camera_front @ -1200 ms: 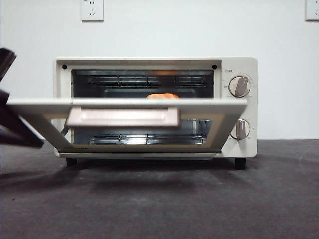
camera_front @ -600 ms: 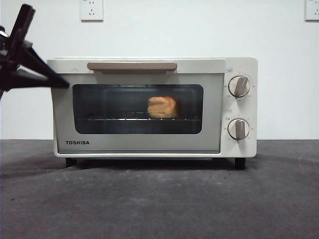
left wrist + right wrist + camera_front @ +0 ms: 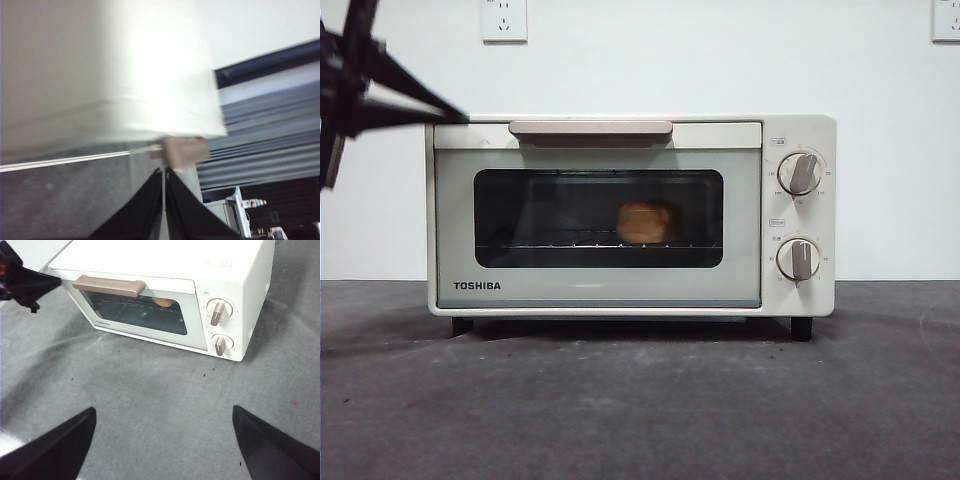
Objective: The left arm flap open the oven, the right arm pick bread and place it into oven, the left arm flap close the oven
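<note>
Oven door sits flush, bread inside on the rack. Left gripper at upper left of the front frame, jaws pressed together, should lift straight clear without snagging the handle. Right gripper hangs back, jaws spread

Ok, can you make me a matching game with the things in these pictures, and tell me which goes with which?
Things:
1. bread
2. oven door
3. left gripper
4. right gripper

Places or states:
A. shut, with its handle at the top
B. open, held back from the oven over the bare table
C. on the rack behind the dark glass
D. up at the oven's top corner, on the side away from the knobs

Pairs: 1-C, 2-A, 3-D, 4-B
</note>
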Robot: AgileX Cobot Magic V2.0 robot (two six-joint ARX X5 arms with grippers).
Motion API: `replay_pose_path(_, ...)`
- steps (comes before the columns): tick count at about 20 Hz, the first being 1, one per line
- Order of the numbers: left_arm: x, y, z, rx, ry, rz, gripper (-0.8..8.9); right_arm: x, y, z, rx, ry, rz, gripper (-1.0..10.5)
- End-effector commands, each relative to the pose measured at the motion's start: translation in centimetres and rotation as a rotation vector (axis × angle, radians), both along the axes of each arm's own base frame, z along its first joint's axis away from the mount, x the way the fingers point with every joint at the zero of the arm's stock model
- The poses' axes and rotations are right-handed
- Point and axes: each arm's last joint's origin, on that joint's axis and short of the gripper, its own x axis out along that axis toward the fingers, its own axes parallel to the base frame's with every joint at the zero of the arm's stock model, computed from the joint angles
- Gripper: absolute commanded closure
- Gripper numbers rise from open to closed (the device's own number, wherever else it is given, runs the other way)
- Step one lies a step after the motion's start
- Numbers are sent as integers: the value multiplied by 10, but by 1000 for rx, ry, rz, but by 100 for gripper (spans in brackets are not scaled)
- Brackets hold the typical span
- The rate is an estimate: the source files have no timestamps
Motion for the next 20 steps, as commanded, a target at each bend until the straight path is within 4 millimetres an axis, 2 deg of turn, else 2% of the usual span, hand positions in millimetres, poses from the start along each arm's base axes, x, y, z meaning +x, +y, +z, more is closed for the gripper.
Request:
replay_pose_path(1, -11, 0, 23, 9, -105, -23, 797, 0, 0, 5, 7, -23, 11, 513)
replay_pose_path(5, -37, 0, 46, 47, -211, -32, 797, 0, 1, 6, -18, -52, 33, 514)
replay_pose_path(11, -79, 1, 68, 188, -407, -40, 797, 1, 2, 10, -53, -127, 80, 514)
replay_pose_path(15, -104, 2, 76, 334, -520, 2, 797, 2, 4, 13, -39, -171, 118, 514)
replay_pose_path(20, -129, 5, 77, 517, -576, 84, 792, 2, 5, 17, -9, -203, 138, 514)
